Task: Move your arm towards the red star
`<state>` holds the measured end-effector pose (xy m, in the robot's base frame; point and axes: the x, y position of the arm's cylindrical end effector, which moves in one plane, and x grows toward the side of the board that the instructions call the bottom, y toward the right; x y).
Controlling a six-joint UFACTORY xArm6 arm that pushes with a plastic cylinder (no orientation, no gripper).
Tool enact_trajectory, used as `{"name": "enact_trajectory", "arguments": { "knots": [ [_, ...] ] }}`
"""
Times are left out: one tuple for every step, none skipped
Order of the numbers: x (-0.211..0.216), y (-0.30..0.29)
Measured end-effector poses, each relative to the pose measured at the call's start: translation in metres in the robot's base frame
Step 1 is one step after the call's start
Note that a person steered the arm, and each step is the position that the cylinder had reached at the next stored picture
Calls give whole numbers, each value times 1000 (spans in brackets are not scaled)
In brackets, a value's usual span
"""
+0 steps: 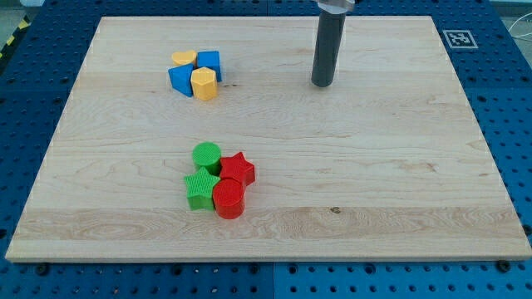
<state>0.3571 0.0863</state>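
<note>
The red star (pixel 238 169) lies on the wooden board (pixel 399 166) below the middle, in a tight cluster. It touches a green cylinder (pixel 206 155) at its upper left, a green star (pixel 200 189) at its lower left and a red cylinder (pixel 229 199) below it. My tip (pixel 322 83) stands on the board near the view's top, right of centre, well above and to the right of the red star. It touches no block.
A second cluster sits at the view's upper left: a yellow heart (pixel 184 58), a blue cube (pixel 209 62), a blue block (pixel 179 79) and a yellow hexagonal block (pixel 204 83). A printed marker tag (pixel 458 38) sits at the board's top right corner.
</note>
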Motion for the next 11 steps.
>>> {"name": "enact_trajectory", "arguments": {
  "knots": [
    [49, 16],
    [69, 17],
    [89, 17],
    [89, 17],
    [99, 17],
    [125, 9],
    [131, -6],
    [131, -37],
    [132, -62],
    [132, -95],
    [133, -114]
  ]
}}
